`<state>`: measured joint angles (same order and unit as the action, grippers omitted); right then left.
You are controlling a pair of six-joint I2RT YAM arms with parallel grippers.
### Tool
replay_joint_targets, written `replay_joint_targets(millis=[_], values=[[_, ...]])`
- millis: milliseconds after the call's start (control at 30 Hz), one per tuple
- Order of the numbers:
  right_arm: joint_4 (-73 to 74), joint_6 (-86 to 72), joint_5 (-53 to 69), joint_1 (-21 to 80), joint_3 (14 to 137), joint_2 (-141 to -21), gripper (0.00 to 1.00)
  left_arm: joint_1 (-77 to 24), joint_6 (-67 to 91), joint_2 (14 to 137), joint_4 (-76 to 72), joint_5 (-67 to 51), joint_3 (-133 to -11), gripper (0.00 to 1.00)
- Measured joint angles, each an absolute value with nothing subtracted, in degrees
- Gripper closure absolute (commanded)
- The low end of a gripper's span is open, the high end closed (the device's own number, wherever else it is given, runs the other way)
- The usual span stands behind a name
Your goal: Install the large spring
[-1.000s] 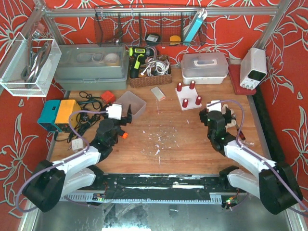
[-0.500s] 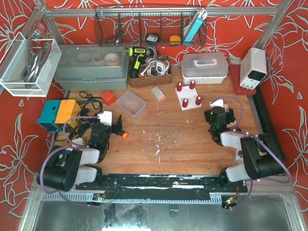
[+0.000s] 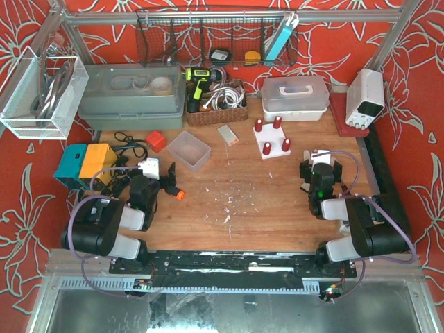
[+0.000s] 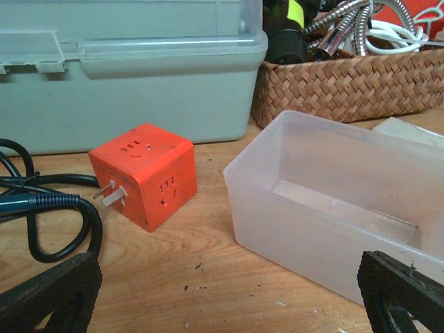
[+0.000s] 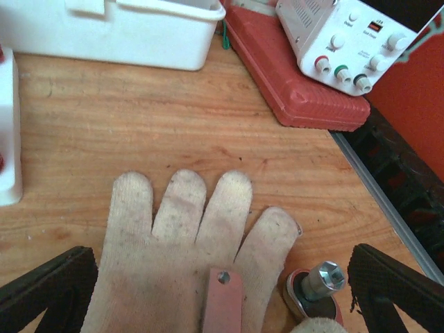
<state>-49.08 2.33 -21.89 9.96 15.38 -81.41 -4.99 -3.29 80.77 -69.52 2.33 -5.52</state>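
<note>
The large spring does not show in any view. A white board with red pegs [image 3: 272,141] stands at the middle back of the table. My left gripper [image 3: 168,182] hovers low over the left side, open and empty [image 4: 225,305], facing a clear plastic bin [image 4: 333,208] and an orange plug cube [image 4: 142,173]. My right gripper [image 3: 321,165] is at the right side, open and empty [image 5: 218,298], just above a white glove [image 5: 187,236]. A pink strip with a hole [image 5: 223,305] lies on the glove. A steel socket on a red tool head [image 5: 322,281] lies beside it.
A grey toolbox [image 4: 132,76] and wicker basket [image 4: 347,83] stand behind the bin, with black cable [image 4: 41,208] at the left. A white lidded box [image 5: 139,28], red case [image 5: 291,83] and power supply [image 5: 347,41] line the back right. A small orange piece [image 3: 180,195] lies by the left gripper.
Both arms have folded back toward their bases. The left gripper drew slightly left and nearer, the right gripper slightly right. Both stayed open.
</note>
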Motion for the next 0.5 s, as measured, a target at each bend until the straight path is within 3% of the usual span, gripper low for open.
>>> replay_joint_targets(millis=[500], values=[[-50.6, 1.0, -21.8, 9.7, 15.4, -81.3, 0.01, -4.9, -2.5, 80.8, -69.5, 2.3, -5.7, 0.0]])
